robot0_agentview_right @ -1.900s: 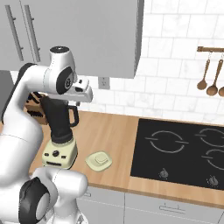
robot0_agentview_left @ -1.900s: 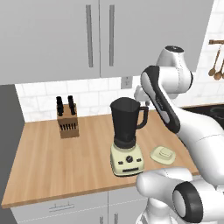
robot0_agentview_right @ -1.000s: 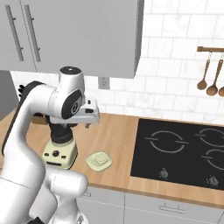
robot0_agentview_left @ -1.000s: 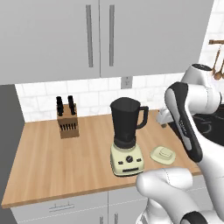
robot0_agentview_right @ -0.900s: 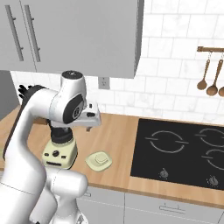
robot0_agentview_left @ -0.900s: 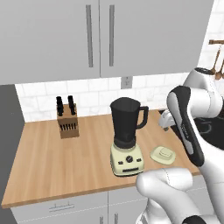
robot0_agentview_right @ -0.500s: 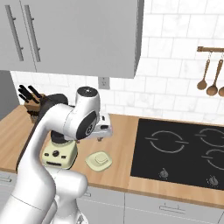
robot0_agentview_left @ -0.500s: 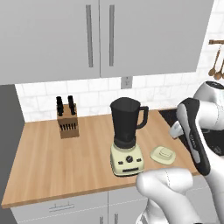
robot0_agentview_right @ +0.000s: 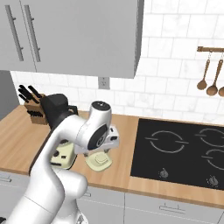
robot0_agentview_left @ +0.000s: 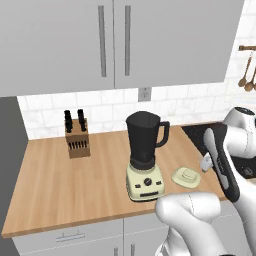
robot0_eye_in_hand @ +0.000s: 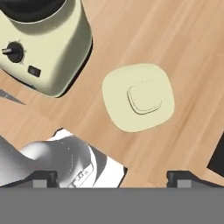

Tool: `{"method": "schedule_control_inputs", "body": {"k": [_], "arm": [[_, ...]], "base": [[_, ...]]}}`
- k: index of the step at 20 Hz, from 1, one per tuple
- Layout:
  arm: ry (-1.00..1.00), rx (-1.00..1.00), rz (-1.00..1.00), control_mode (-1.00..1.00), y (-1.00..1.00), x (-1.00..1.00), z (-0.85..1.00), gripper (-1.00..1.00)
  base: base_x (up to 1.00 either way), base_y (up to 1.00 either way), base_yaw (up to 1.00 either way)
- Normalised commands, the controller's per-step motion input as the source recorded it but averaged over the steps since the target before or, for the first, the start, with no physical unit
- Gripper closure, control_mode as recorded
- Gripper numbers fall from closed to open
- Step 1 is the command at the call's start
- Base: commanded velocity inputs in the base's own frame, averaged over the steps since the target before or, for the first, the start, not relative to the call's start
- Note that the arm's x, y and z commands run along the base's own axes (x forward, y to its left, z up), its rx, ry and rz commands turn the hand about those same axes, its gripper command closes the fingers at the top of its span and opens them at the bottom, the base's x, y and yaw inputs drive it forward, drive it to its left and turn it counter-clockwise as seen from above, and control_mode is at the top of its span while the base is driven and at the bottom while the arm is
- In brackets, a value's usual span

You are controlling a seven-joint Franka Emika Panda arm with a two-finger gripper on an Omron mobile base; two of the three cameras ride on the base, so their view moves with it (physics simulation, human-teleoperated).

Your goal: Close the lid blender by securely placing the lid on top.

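1. Hand view is looking straight down on the lid [robot0_eye_in_hand: 138, 97]: it is lying flat on the bench [robot0_eye_in_hand: 183, 43], knob up, above frame centre, toward 12 o'clock from the gripper [robot0_eye_in_hand: 111, 177], slightly to the 1 o'clock side.
2. Gripper is standing wide apart, holding nothing; its two dark tips are sitting far out left and right at the bottom of the hand view, and the lid is lying between their lines but well apart from them.
3. Lid is a rounded square, so no real long axis; its corners are sitting rotated against the finger line. Judgement: the raised knob is looking like the easier thing to pinch.
4. Blender [robot0_agentview_left: 145, 156] is sitting just beside the lid, at 10 o'clock of it in the hand view; in the left base view the lid [robot0_agentview_left: 186, 176] is at 3 o'clock of the blender base, not touching.
5. Right base view is showing the hand hovering above the lid [robot0_agentview_right: 99, 160], part covering it.
6. Jar top is standing open, lid not on yet.
7. Judgement: next move is needing a small forward shift, then a straight descent.
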Motion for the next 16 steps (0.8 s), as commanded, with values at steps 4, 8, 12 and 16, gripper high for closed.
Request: {"method": "schedule_control_inputs", "body": {"k": [4, 8, 12, 16], "arm": [[0.13, 0.00, 0.06, -1.00, 0.00, 0.25, -0.34, -1.00], [0.09, 0.00, 0.08, -1.00, 0.00, 0.29, -0.26, -1.00], [0.02, 0.00, 0.07, -1.00, 0.00, 0.26, -0.17, -1.00], [0.00, 0.00, 0.07, -1.00, 0.00, 0.22, -0.21, -1.00]], "base": [[0.00, 0.00, 0.00], [0.00, 0.00, 0.00], [0.00, 0.00, 0.00], [0.00, 0.00, 0.00]]}}
